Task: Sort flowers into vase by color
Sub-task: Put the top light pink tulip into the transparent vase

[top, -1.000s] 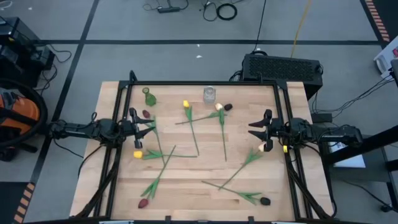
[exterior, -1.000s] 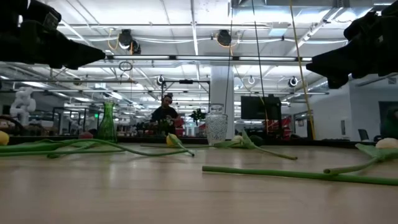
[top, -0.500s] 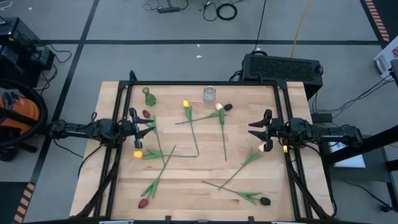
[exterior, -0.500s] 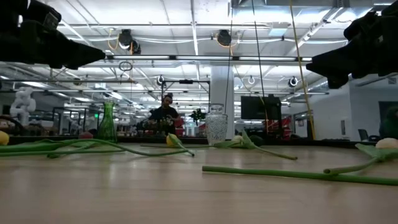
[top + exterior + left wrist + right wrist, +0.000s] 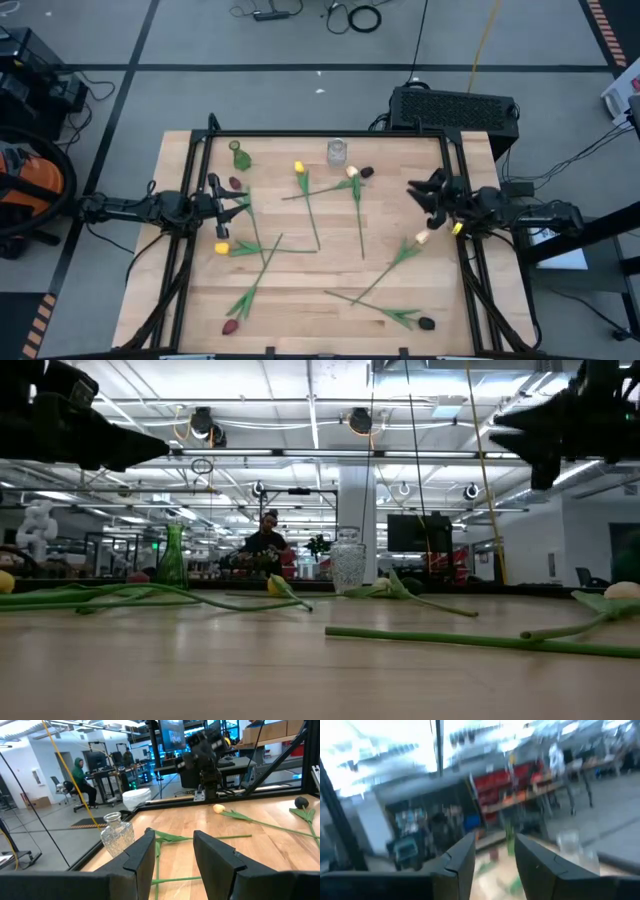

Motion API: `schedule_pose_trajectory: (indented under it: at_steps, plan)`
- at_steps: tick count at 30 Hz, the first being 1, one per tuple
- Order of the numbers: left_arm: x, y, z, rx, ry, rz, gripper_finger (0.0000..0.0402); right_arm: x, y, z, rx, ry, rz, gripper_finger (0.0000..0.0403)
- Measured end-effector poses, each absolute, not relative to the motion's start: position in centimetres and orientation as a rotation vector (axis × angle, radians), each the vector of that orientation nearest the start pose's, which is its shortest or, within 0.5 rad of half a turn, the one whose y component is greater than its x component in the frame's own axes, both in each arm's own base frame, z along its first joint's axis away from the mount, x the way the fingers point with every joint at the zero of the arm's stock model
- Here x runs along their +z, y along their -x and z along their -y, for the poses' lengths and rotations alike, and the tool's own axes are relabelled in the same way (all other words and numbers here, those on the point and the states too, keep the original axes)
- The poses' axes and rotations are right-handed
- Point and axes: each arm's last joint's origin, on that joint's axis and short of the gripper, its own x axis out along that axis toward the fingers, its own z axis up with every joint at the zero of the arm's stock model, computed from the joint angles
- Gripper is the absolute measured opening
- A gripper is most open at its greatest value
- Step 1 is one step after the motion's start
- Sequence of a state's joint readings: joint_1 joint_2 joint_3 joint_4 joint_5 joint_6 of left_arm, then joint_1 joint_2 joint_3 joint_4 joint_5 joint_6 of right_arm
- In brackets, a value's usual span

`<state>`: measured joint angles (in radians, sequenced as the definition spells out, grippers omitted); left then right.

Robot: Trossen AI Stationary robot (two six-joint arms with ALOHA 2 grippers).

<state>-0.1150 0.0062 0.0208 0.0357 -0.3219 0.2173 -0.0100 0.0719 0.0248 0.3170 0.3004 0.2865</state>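
No sorting is done. The clear vase (image 5: 337,152) and the green vase (image 5: 239,156) beside it both stand empty; all flowers (image 5: 312,213) lie on the tabletop (image 5: 300,300) in front of them. Left hand (image 5: 243,203) and right hand (image 5: 416,195) hover open, empty.

Illumination is bright and even from overhead ceiling strip fixtures (image 5: 312,422), producing only faint shadows on the wooden table (image 5: 320,270), while the right wrist view is heavily motion-blurred and overexposed at its top, and the remaining views stay sharp.
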Motion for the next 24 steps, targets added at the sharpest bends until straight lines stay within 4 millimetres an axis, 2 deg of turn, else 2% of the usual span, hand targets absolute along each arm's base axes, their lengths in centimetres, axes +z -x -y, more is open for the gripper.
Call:
schedule_pose_trajectory:
  at_steps: [6,10,16,20,24]
  plan:
    - [17.3,-9.6,0.2,0.211,-0.206,0.026,0.0144,22.9,-9.9,1.2,-0.358,-0.188,0.269,0.0089]
    - [17.3,-9.6,0.2,0.211,-0.206,0.026,0.0144,25.2,-11.6,1.3,-0.382,-0.119,0.141,0.0064]
    - [17.3,-9.6,0.2,0.211,-0.206,0.026,0.0144,28.5,-17.2,1.9,-0.422,-0.074,-0.081,0.0030]
    - [17.3,-9.6,0.2,0.211,-0.206,0.026,0.0144,30.1,-21.3,2.9,-0.479,-0.163,-0.260,0.0011]
    - [17.3,-9.6,0.2,0.211,-0.206,0.026,0.0144,30.9,-24.5,4.1,-0.570,-0.278,-0.459,0.0001]
